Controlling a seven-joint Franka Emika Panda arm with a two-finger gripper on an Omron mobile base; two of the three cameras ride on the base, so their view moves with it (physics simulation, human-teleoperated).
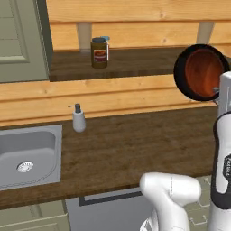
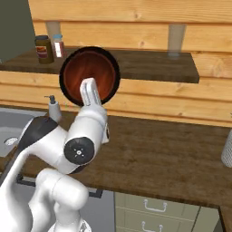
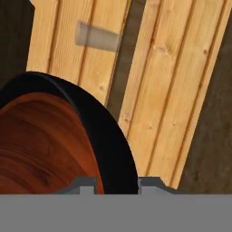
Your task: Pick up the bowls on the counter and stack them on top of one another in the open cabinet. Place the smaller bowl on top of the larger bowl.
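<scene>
Pincer (image 3: 116,183) clamps the black-rimmed bowl (image 2: 89,74) by its edge, tilted upright.

**Browns, black and pine across the kitchen**

The bowl (image 1: 201,72) is glossy black on its outside and rim, with a reddish-brown wood-grain inside streaked in darker bands. The bench (image 1: 149,144) is dark brown wood grain, and the sink (image 1: 27,155) set in it is plain steel grey. The open cabinet (image 1: 135,61) has a dark brown shelf floor and a light pine plank back with small knots. The jar (image 1: 99,53) is dark with a red label. The soap dispenser (image 1: 78,118) is white with a dark pump. The cabinet door (image 1: 20,38) is grey-green. The arm (image 2: 68,149) is white with dark joints.
</scene>
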